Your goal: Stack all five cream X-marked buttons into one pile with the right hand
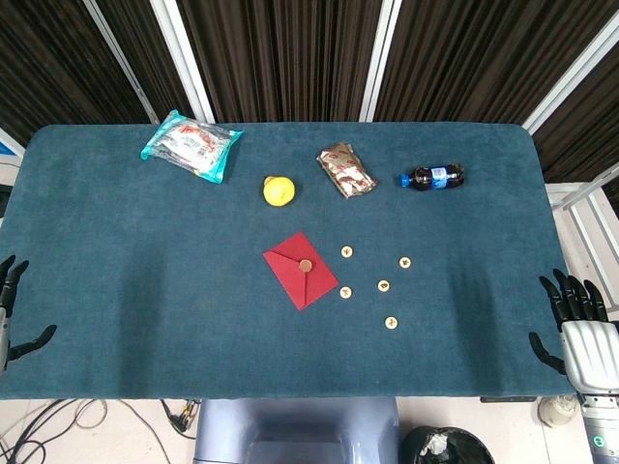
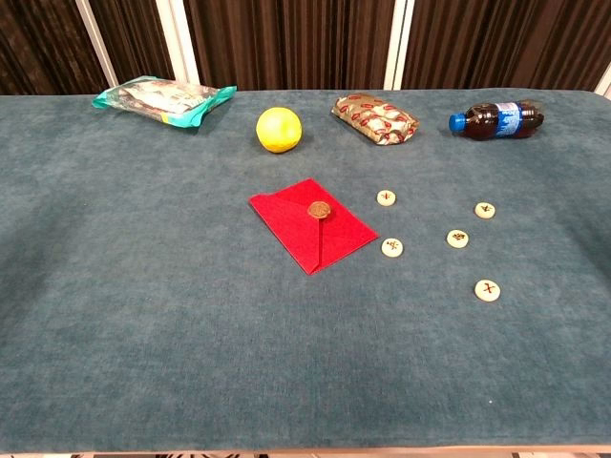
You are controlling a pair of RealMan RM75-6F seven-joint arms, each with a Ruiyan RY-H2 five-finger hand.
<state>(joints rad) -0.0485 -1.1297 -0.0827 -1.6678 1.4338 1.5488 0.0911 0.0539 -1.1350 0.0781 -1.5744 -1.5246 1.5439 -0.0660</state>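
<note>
At the near edge of the blue table (image 1: 145,290), both hands sit off the cloth. Right hand (image 1: 578,336) at the near right corner, fingers spread wide, holding nothing. Left hand (image 1: 12,311) at the near left edge, partly cut off by the frame, fingers apart, empty.

Landmark: red envelope (image 2: 312,223), mid-table, flap sealed with a round gold clasp.

Five cream X-marked buttons lie singly, none stacked, all right of the envelope. Nearest button (image 2: 488,290) is well right and nearer than the envelope. Second button (image 2: 392,248) just beside the envelope's right corner. Third button (image 2: 457,238) farther right. Fourth button (image 2: 485,210) farthest right. Fifth button (image 2: 386,197) right of the envelope's far side.

Beyond the envelope: yellow lemon (image 2: 279,129) just behind it; brown foil packet (image 2: 375,118) behind and right; cola bottle (image 2: 496,120) on its side, far right; teal snack bag (image 2: 164,100) far left.
</note>
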